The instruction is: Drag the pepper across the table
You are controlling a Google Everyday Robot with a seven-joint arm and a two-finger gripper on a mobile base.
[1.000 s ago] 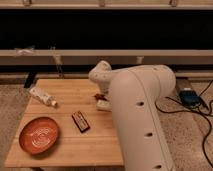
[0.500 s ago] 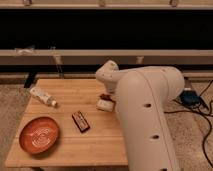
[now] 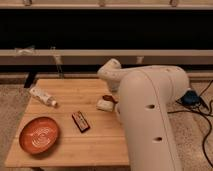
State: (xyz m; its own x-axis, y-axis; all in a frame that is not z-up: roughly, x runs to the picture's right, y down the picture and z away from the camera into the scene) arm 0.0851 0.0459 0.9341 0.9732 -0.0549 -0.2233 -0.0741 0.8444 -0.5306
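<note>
The pepper (image 3: pixel 108 98) shows as a small dark red-brown sliver on the light wooden table (image 3: pixel 70 150), near the right-hand side. It lies near the end of my big white arm. My gripper (image 3: pixel 104 104) is raised over the tabletop just above and behind the pepper, seen as a pale piece. The arm's bulk hides most of the gripper and part of the pepper. The gripper is open and not holding the pepper.
An orange-red round bowl (image 3: pixel 39 134) sits at the front left. A dark rectangular bar (image 3: pixel 80 121) lies mid-table. A white bottle (image 3: pixel 42 96) lies at the back left. A blue object (image 3: pixel 190 97) and cables are on the floor at right.
The arm's end and the pepper beside it have shifted a little to the right over the table. The bowl, bar and bottle have stayed put.
</note>
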